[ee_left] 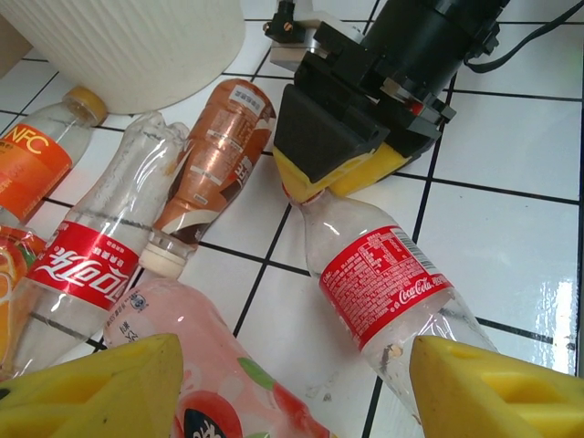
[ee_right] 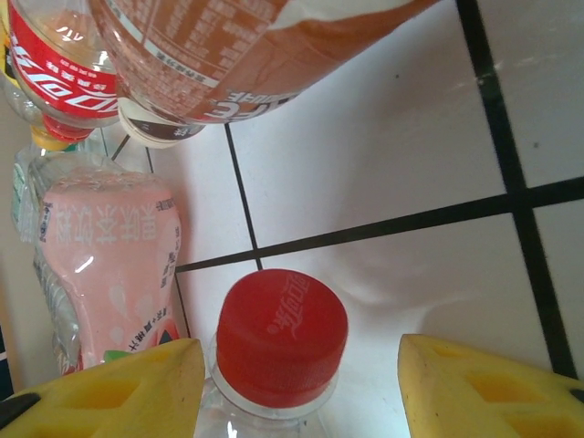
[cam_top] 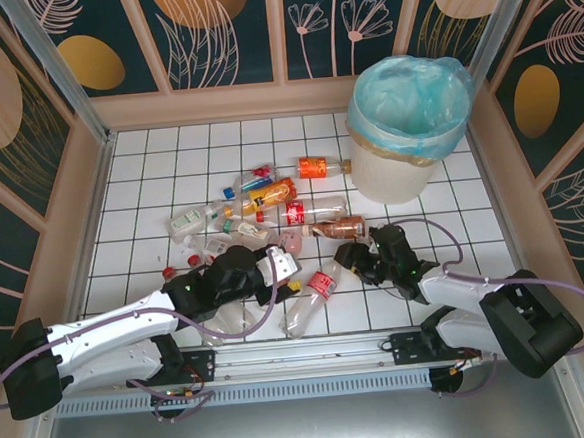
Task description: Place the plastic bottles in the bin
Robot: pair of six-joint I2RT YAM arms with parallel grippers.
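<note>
1. right gripper (ee_right: 301, 365): jaws open, yellow pads (ee_right: 474, 383) either side of the red cap (ee_right: 281, 333), one pad clear of it. Risk: a pinch on the smooth round cap alone lets the Coke bottle (ee_left: 383, 283) swing or pop out on lift.
2. left gripper (ee_left: 294, 379): open, empty; pink bottle (ee_left: 210, 365) between its pads, the Coke bottle's base end right at one pad. Risk: both arms tugging one bottle, or grabbing two.
3. brown bottle (ee_left: 219, 155) lies just beside the right gripper; easily nudged.
4. bin (cam_top: 394, 177): upright, well beyond both grippers, far right. Weak grip drops short.
</note>
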